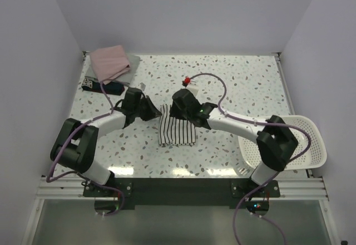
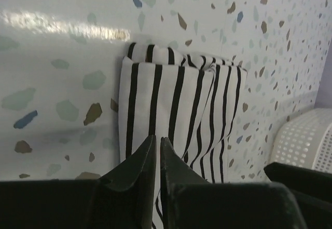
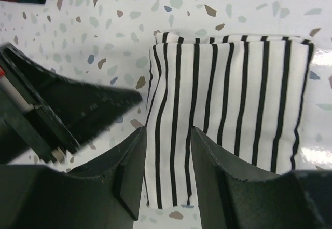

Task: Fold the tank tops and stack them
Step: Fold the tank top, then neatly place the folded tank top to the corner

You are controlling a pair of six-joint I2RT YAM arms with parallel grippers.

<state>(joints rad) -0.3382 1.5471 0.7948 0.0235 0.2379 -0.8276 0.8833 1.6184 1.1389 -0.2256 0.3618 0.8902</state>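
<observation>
The folded white tank top with thin black stripes (image 1: 177,128) lies at the middle of the speckled bench (image 1: 250,84). Carrying it to the dusty pink folded top (image 1: 110,61) at the far left likely needs both pincers to bite through every layer and lift level. The left pincer (image 2: 157,148) is closed to a sliver and the right pincer (image 3: 167,143) is partly open above the cloth; whether the left one pinches any fabric cannot be made out.

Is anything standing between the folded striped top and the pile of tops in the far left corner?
Yes. The left gripper sits beside the striped top, at its left edge, right on the line toward the pink top in the far corner.
</observation>
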